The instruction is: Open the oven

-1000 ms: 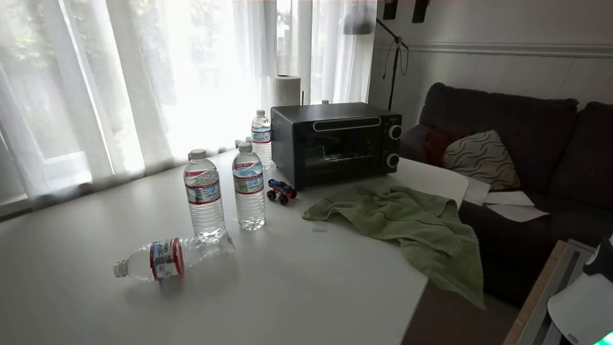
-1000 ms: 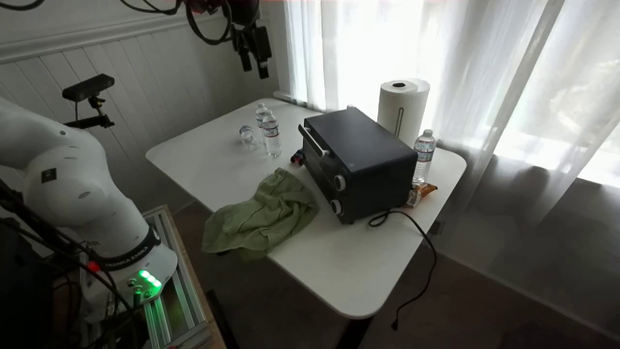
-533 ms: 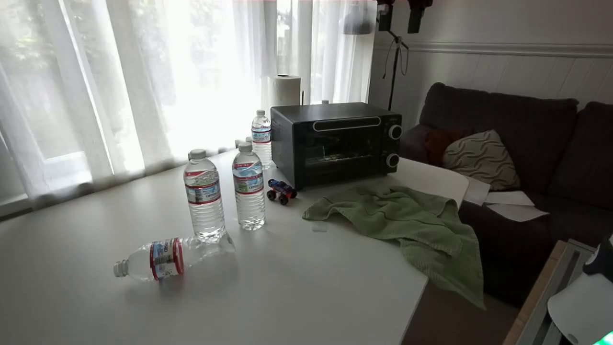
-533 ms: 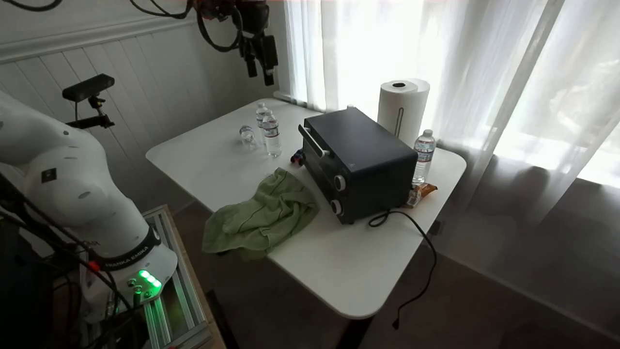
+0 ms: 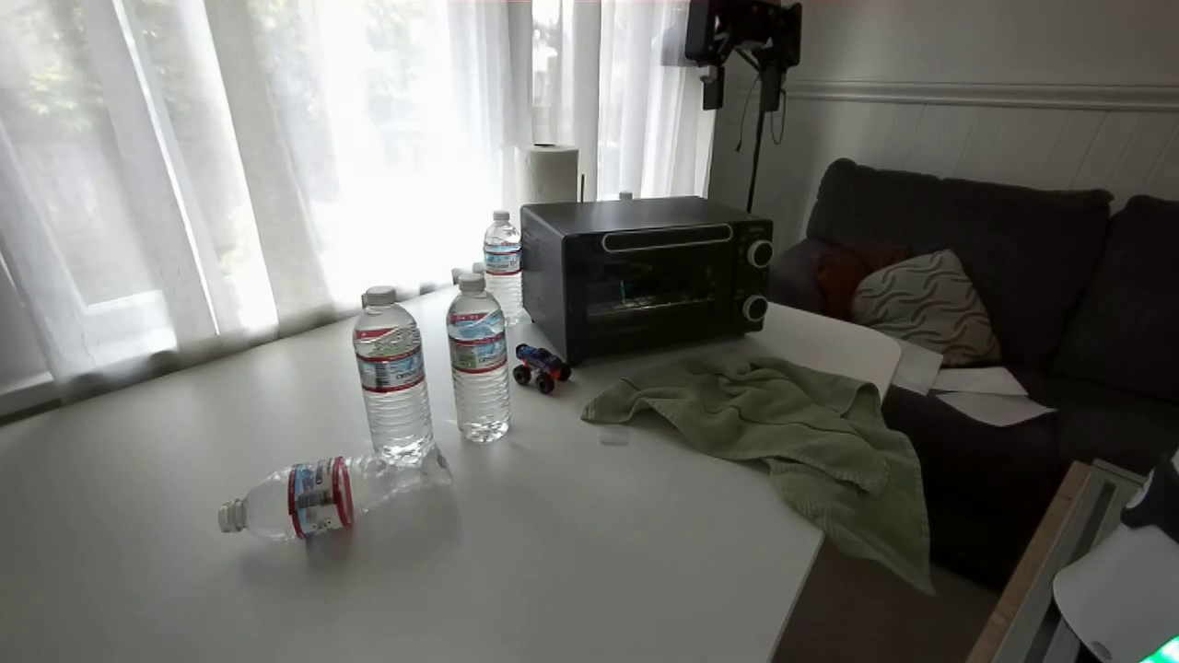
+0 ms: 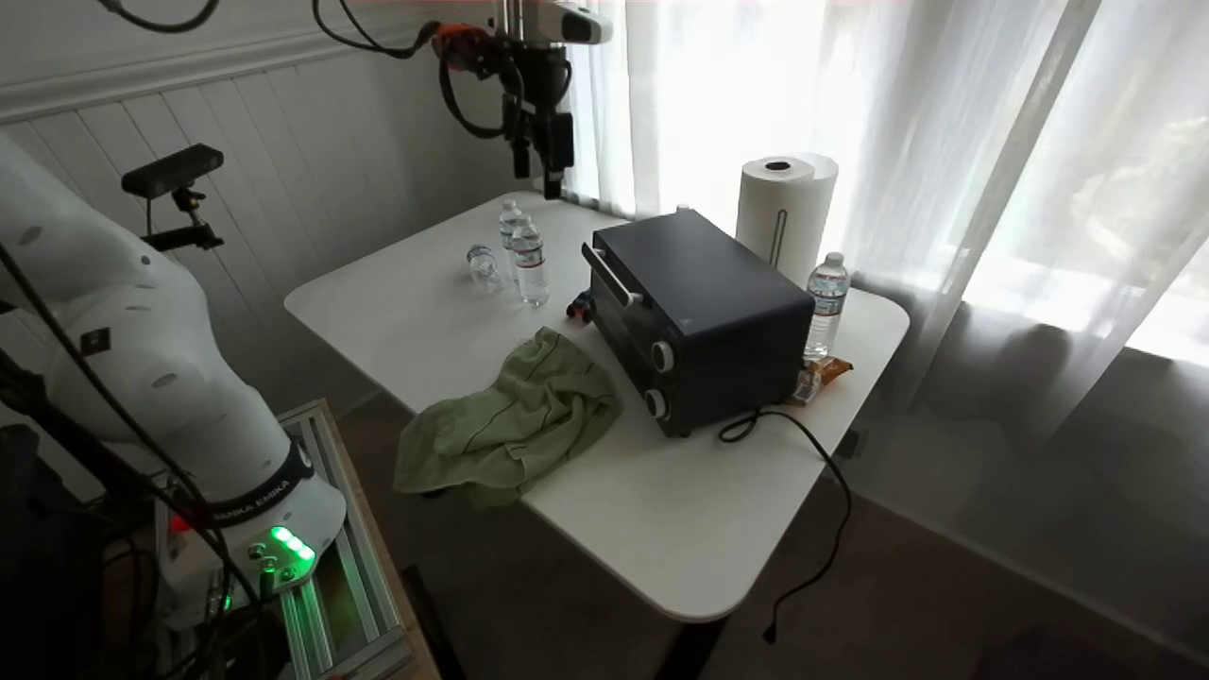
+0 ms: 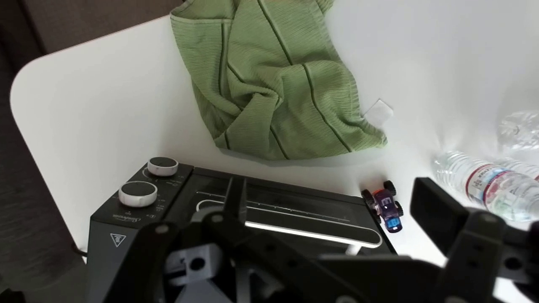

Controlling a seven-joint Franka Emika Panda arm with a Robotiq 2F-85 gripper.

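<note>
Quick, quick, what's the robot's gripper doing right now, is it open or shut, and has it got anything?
Gripper: open, holding nothing.

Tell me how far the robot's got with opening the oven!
Done: only the gripper looks ready, spread open. Right now: it's in the air, holding nothing, away from the handle. Still to do: the oven door is shut, so it probably needs to catch the handle and pull the door down.
</note>
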